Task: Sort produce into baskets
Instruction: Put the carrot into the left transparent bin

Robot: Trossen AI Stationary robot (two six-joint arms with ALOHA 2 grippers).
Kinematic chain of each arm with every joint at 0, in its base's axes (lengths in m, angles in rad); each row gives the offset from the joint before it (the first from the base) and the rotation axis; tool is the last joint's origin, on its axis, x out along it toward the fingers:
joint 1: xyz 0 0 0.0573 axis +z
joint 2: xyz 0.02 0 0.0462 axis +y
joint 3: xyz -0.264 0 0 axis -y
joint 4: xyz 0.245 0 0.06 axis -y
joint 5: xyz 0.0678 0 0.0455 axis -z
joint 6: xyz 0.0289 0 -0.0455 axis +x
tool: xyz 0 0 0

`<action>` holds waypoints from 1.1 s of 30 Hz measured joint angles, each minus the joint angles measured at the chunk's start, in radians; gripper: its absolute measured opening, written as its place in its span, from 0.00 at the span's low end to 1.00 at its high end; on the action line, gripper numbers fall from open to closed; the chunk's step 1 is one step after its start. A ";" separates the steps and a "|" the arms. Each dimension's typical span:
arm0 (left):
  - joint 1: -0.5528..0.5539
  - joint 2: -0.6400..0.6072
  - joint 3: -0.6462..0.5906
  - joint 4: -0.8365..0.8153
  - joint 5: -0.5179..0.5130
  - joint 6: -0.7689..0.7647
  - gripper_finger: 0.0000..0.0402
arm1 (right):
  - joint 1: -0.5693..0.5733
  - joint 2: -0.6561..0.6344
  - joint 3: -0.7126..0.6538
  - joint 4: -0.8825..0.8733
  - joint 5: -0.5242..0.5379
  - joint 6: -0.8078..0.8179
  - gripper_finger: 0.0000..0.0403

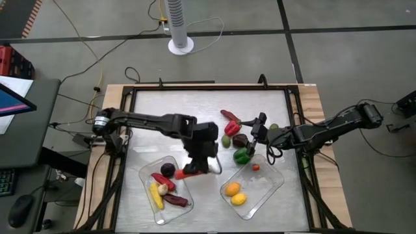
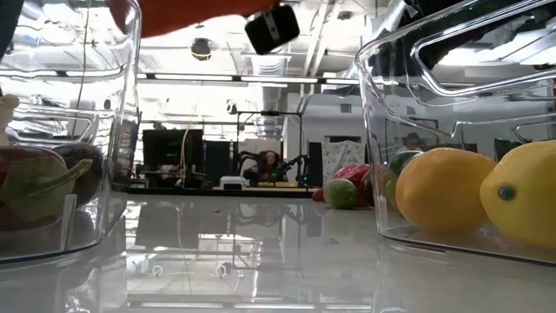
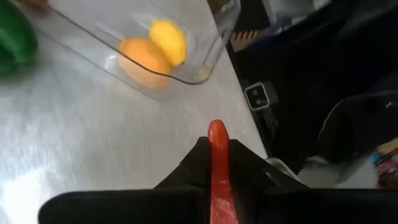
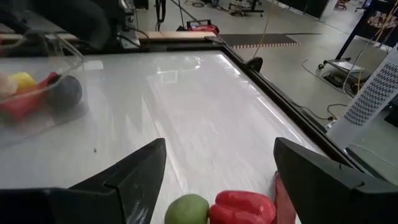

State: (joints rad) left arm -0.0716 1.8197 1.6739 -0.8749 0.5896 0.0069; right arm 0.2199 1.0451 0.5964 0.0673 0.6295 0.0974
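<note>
Meanwhile the left gripper (image 1: 190, 171), clamped on a red chilli (image 3: 217, 168), hangs just beside the left basket (image 1: 148, 170), while the right gripper (image 1: 258, 133), fingers apart, hovers near the loose produce (image 1: 234, 140).

Bright overhead light, glare on table (image 1: 214, 107)

Left tool (image 1: 195, 170) gripping red chilli (image 1: 186, 173)

You've got a white tower fan (image 1: 179, 26) on the floor beyond the table's (image 1: 195, 110) far edge, cables trailing from it. Off the table's left edge sit a laptop (image 1: 12, 97), a keyboard (image 1: 5, 182) and a mouse (image 1: 19, 209).
</note>
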 joint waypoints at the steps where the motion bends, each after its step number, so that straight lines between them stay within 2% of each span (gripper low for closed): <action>1: -0.015 0.000 0.005 -0.010 -0.023 0.004 0.05 | 0.000 0.000 0.000 -0.002 0.000 0.000 0.81; 8: -0.112 0.001 0.006 -0.107 -0.049 0.018 0.05 | 0.000 0.000 0.000 -0.003 0.000 0.005 0.81; 13: -0.202 0.001 0.001 -0.117 -0.056 0.060 0.05 | 0.000 0.000 0.000 -0.003 0.000 0.014 0.81; 18: -0.271 -0.019 -0.066 -0.109 -0.109 0.006 0.05 | 0.000 0.000 0.000 -0.003 0.000 0.040 0.81; 26: -0.322 -0.138 -0.250 -0.057 -0.272 -0.071 0.05 | 0.001 0.035 0.000 0.000 -0.001 0.118 0.81; 30: -0.321 -0.250 -0.409 0.038 -0.327 -0.118 0.05 | 0.010 0.086 0.000 0.031 -0.007 0.142 0.81; 33: -0.320 -0.334 -0.524 0.098 -0.416 -0.185 0.05 | 0.023 0.121 0.000 0.070 -0.007 0.142 0.81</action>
State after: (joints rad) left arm -0.3914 1.4862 1.1496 -0.7773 0.1735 -0.1779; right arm 0.2429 1.1662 0.5964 0.1371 0.6222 0.2390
